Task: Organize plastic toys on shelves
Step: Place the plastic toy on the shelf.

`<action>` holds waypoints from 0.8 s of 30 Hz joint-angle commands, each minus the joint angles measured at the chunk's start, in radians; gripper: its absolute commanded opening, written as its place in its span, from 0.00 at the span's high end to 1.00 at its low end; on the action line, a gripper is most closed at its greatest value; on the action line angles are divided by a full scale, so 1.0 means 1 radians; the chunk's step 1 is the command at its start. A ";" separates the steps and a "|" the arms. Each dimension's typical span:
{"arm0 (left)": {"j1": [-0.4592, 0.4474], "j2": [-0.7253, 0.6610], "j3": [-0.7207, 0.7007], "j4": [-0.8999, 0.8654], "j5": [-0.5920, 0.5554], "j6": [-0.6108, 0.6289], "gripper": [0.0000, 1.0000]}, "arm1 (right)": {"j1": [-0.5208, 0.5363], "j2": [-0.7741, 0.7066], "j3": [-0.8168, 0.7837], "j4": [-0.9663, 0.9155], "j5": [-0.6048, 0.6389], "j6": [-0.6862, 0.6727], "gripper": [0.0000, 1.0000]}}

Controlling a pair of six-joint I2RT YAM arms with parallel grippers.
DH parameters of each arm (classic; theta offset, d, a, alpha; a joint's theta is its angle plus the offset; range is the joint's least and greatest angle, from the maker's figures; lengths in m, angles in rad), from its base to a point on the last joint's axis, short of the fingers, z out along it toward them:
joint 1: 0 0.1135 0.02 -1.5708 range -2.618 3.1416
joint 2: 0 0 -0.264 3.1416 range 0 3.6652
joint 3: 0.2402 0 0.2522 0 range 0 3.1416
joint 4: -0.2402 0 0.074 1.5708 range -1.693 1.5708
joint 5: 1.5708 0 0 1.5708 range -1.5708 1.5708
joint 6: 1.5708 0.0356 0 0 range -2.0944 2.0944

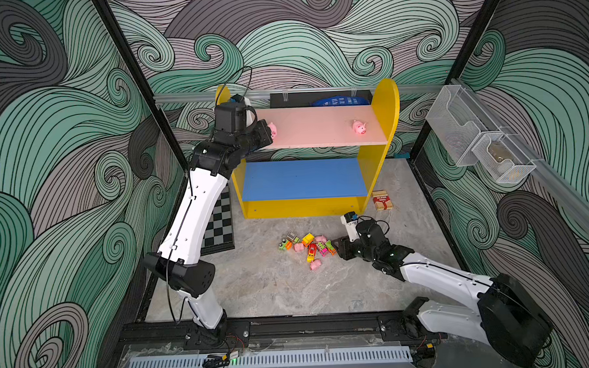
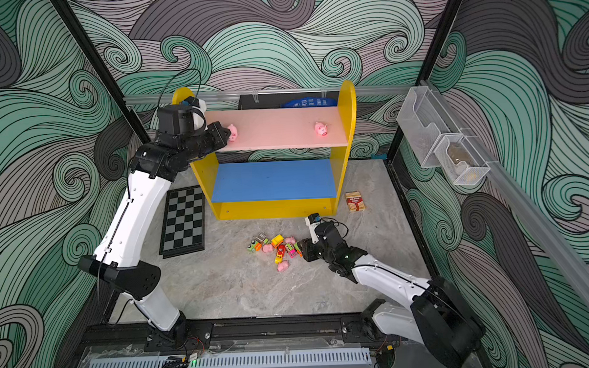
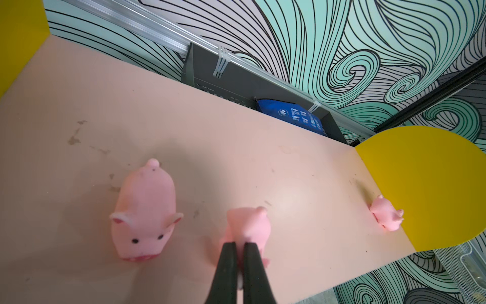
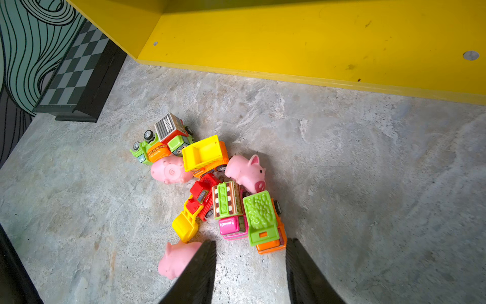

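Nearest, the right gripper point(image 4: 251, 240) hangs low over the desk point(image 4: 368, 184), jaws apart and empty. It sits at the edge of the heap point(image 4: 210, 184) (three pigs tangled with six vehicles), seemingly lined up for a pick. Beyond stand the shelves point(image 1: 385, 102), with the blue board point(image 1: 303, 179) bare. On the pink board point(image 1: 318, 125) the left gripper point(image 3: 238, 244) is clamped on a pig point(image 3: 249, 226), probably to set it beside the standing pig point(image 3: 144, 210). A third pig point(image 3: 386, 213) sits by the far side panel, so pigs seem to be grouped up top.
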 commanded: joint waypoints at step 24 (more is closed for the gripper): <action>0.040 0.025 0.010 0.042 0.068 -0.020 0.60 | -0.005 0.009 -0.004 0.027 -0.012 0.007 0.53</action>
